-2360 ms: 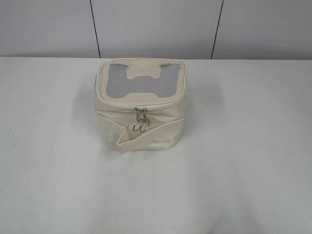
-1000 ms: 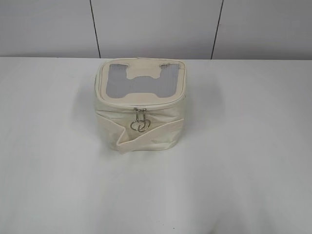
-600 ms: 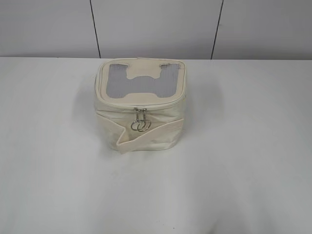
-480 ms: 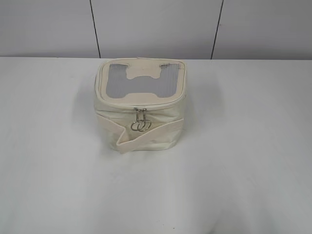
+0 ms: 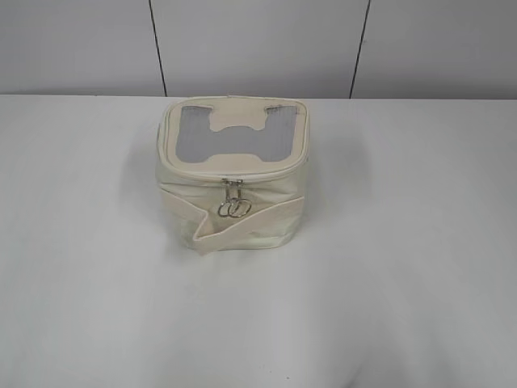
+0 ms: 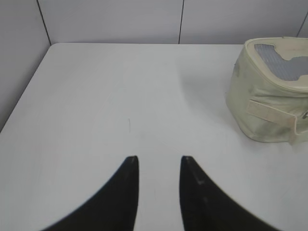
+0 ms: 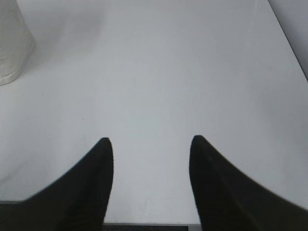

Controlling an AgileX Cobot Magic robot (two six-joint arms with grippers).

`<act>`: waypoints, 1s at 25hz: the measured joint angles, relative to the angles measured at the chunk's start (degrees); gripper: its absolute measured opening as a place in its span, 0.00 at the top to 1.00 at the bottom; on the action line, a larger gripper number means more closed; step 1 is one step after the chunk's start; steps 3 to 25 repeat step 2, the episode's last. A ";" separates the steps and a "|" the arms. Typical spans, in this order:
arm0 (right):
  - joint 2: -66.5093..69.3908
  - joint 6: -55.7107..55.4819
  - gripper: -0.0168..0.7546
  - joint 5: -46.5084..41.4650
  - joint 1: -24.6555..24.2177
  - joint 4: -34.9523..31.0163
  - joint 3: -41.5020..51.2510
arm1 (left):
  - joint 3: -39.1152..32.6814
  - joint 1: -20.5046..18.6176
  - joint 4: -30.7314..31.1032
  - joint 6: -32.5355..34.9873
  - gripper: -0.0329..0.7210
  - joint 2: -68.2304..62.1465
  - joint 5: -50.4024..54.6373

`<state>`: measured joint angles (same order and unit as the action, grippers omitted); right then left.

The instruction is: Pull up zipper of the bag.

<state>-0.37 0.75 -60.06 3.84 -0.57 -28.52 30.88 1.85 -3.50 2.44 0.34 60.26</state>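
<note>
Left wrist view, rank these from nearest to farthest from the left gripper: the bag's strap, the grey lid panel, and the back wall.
From the left gripper:
1. Strap, on the bag's near side, right.
2. Grey lid panel, on the bag's top, upper right.
3. Back wall, beyond the table's far edge.

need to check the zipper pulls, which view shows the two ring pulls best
The exterior view: the two ring pulls hang side by side on the front of the bag, facing the camera. The left wrist view shows the bag from the side at its right edge, with the pulls barely visible. The right wrist view shows only a corner of the bag.
</note>
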 joint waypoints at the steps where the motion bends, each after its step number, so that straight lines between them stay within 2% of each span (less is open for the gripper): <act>1: 0.00 0.00 0.45 0.00 0.00 0.00 0.00 | 0.00 0.00 0.00 0.00 0.65 0.00 0.00; 25: 0.00 0.00 0.45 0.00 0.00 -0.05 0.00 | 0.00 0.00 0.00 0.00 0.65 0.00 0.00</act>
